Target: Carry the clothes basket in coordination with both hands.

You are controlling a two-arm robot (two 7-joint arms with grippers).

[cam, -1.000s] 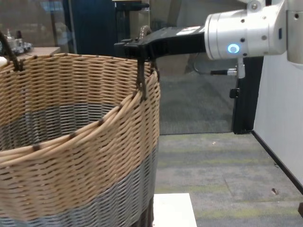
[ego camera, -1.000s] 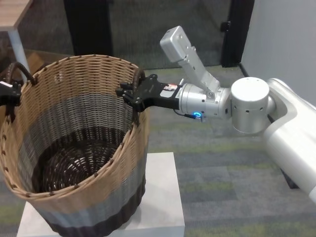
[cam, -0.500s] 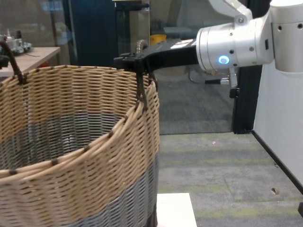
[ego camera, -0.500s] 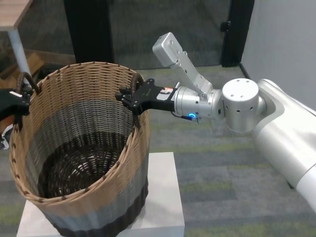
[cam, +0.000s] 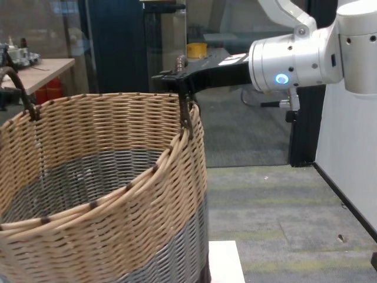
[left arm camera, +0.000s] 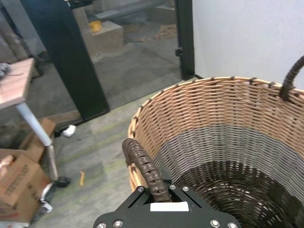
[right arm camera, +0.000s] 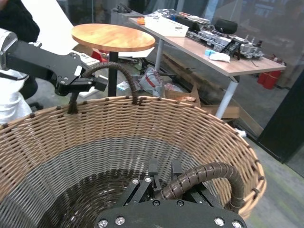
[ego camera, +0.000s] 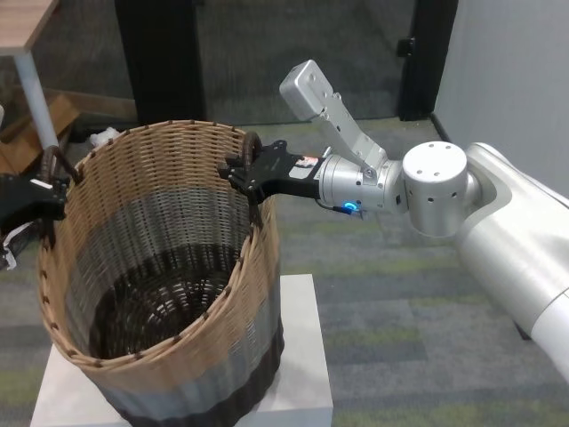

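Note:
The clothes basket (ego camera: 169, 258), woven in tan, grey and dark brown bands, hangs tilted towards me over a white pedestal (ego camera: 298, 356). My right gripper (ego camera: 235, 171) is shut on the dark wrapped loop handle (right arm camera: 202, 176) at the basket's right rim, and the chest view shows this right gripper (cam: 172, 78) above the rim. At the opposite rim my left gripper (ego camera: 57, 194) is shut on the other handle (left arm camera: 142, 164). The right wrist view looks across the basket to that left gripper (right arm camera: 83, 81). The basket (cam: 106, 194) is empty inside.
A wooden table (ego camera: 22, 22) stands at far left and a black pillar (ego camera: 160, 53) behind the basket. Grey carpet lies to the right of the pedestal. The wrist views show cardboard boxes (left arm camera: 19, 175), a round table (right arm camera: 111, 37) and a cluttered desk (right arm camera: 213, 54).
Both grippers have come down with the basket, whose rim sits lower in the head and chest views. It has also shifted slightly right. Both grips are unchanged.

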